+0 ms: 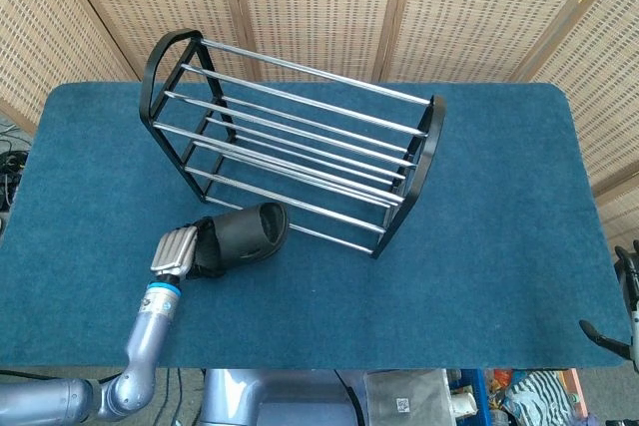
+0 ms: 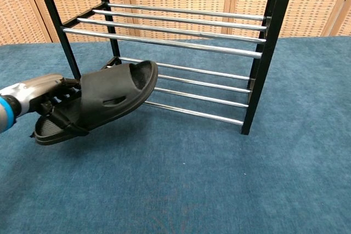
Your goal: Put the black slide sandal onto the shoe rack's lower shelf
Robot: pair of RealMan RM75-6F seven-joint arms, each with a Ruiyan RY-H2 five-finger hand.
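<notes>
the black slide sandal (image 2: 104, 100) is gripped by the left hand (image 1: 177, 248), toe over the front bar of the shoe rack (image 1: 300, 142); looks like it needs pushing onto the lower shelf (image 2: 186, 83)

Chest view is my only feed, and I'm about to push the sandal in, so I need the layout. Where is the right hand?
Observer: The right hand shows at the head view's right edge, past the table's front right corner, far from the shoe rack.
Operator: Is the rack square to me?
Observer: No. From above it stands skewed on the table, its left end further back than its right.
Operator: And the sandal?
Observer: The left hand holds the black slide sandal at its heel end, toe pointing at the left part of the lower shelf's front rail.
</notes>
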